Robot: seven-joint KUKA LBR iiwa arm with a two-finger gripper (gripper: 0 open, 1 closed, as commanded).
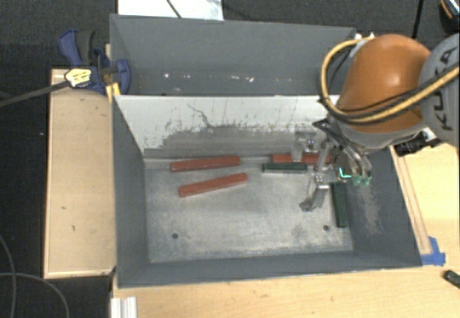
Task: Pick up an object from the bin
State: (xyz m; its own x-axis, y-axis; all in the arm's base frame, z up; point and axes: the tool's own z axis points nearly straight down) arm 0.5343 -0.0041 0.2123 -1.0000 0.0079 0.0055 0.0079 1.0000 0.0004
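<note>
My gripper [310, 203] hangs low over the right part of the bin floor, under the arm's orange cover. Just to its right a dark green bar [340, 209] lies lengthwise on the floor, close to the gripper. Behind the gripper, by the back wall, a short red piece [282, 159] lies along a thin dark green stick [284, 168]; their right ends are hidden by the gripper. I see nothing held.
Two reddish-brown bars lie left of centre: one [205, 163] near the back wall, the other [213, 185] just in front of it, slightly tilted. The arm's orange cover and cables overhang the bin's right rear corner.
</note>
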